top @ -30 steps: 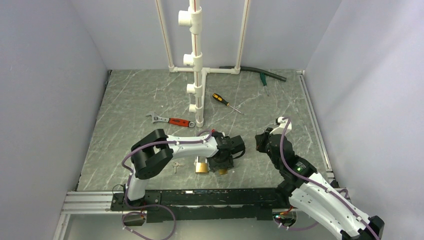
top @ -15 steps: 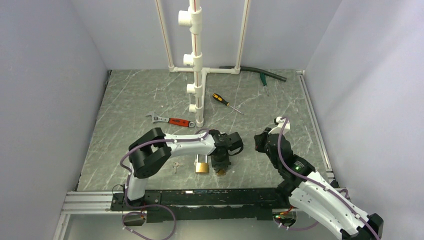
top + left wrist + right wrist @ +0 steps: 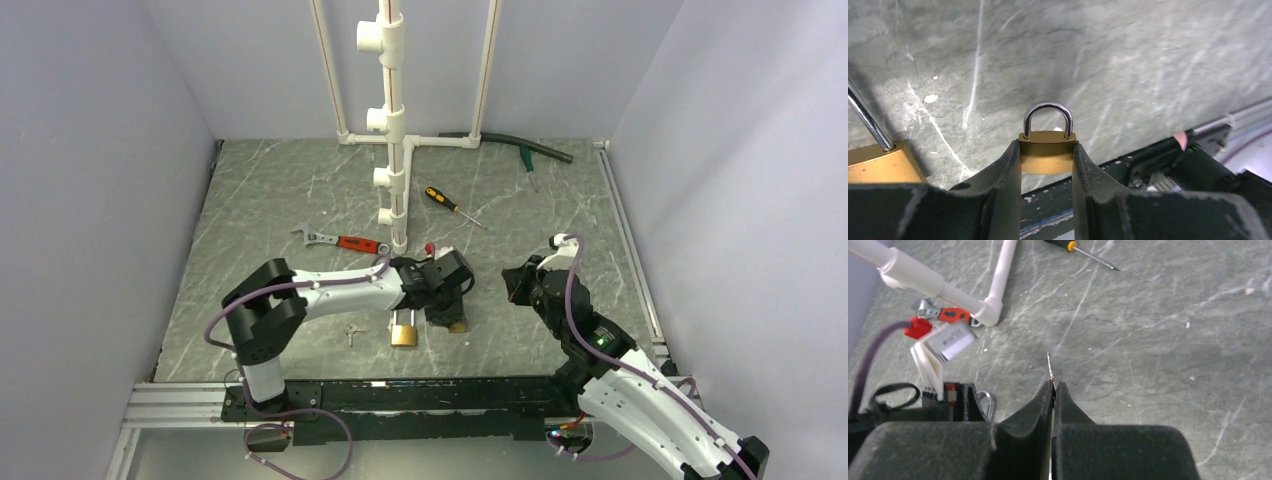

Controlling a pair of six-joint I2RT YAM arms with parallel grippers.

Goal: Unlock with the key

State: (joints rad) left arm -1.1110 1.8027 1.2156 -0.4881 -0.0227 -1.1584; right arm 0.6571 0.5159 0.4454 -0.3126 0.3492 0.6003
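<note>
Both claws gripping, over the grey surface (image 3: 250, 200).
Nearest the bases, a larger brass padlock (image 3: 403, 334), with a small silver key-like piece (image 3: 351, 333) lying to its left. Then the left claw (image 3: 1046, 145), clamped on a small brass padlock (image 3: 1047, 159), shackle pointing away. Right claw (image 3: 1053, 386) pinched tight on the key (image 3: 1049, 365), thin blade sticking out, apart from both padlocks. Farther back, wrench (image 3: 345, 241) and screwdriver (image 3: 447, 203).
</note>
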